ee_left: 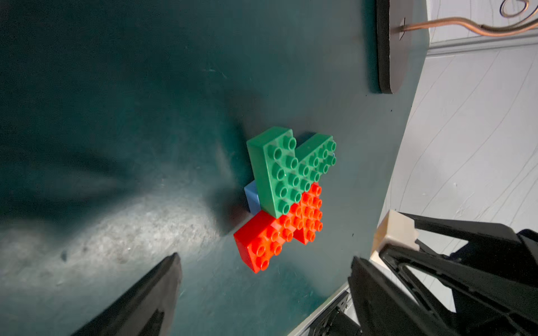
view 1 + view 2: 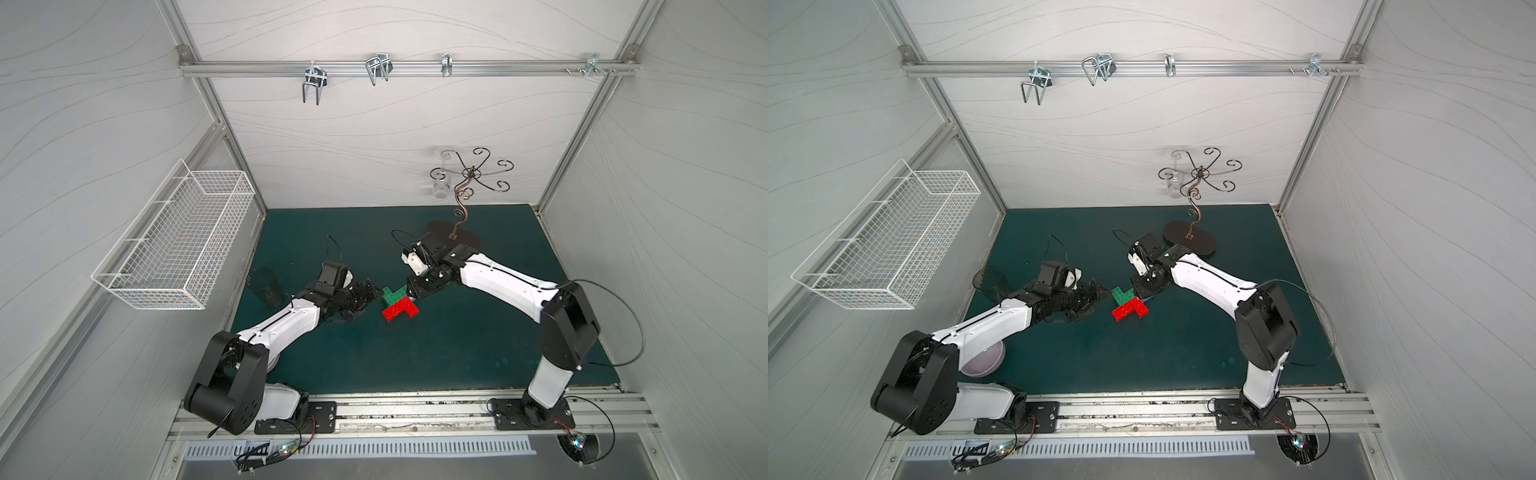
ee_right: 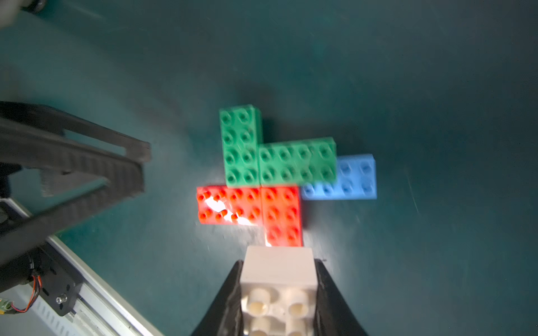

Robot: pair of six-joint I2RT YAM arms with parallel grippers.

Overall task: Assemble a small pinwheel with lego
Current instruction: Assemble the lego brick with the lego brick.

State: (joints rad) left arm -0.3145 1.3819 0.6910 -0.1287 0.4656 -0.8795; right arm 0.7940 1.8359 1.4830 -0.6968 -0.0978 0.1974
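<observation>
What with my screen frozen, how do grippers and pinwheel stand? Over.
Left gripper open, beside the pinwheel. Right gripper shut on white 2x2 brick, not yet placed. Pinwheel centre bare; no obstruction seen.

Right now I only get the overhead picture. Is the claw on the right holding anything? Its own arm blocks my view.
Observer: Yes. Its wrist view shows the right gripper shut on a white square brick.
Operator: On the mat I mostly make out green and red bricks. Is there any other colour?
Observer: A blue brick lies partly under a green brick and sticks out past its end.
Operator: And is the other claw holding something?
Observer: No. Its wrist view shows the left gripper open, with nothing gripped between its jaws.
</observation>
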